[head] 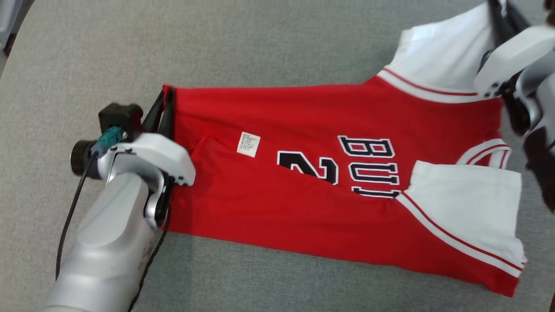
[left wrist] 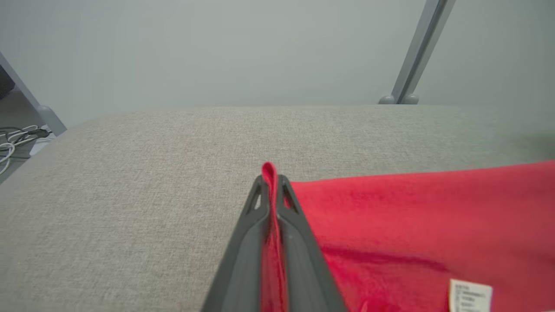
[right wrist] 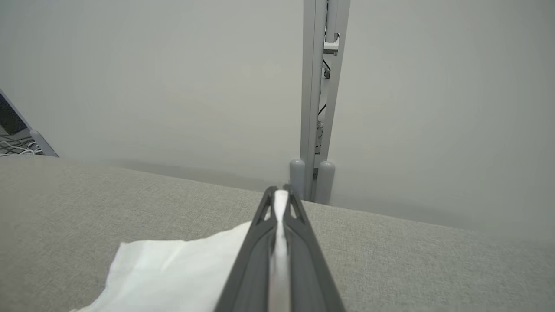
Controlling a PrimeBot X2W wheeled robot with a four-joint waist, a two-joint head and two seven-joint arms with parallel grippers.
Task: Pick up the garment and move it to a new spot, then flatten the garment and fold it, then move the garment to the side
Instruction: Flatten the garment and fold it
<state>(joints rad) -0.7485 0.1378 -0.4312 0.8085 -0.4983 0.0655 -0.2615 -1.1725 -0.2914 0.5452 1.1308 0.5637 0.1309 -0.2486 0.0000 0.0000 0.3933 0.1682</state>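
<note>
While the garment (head: 303,208) lies spread over the middle and right of the head view on the grey cloth surface (head: 260,47), the left gripper (left wrist: 271,180) is clamped on its red edge at centre left. The right gripper (right wrist: 279,193) is pinched on its white edge at upper right. Judged light, limp and liable to sag. Best held at corners and seams, with even tension between both grips.

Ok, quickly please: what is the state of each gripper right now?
The left gripper is closed, holding the red edge of the shirt.
The right gripper is closed, holding the shirt's white sleeve.
</note>
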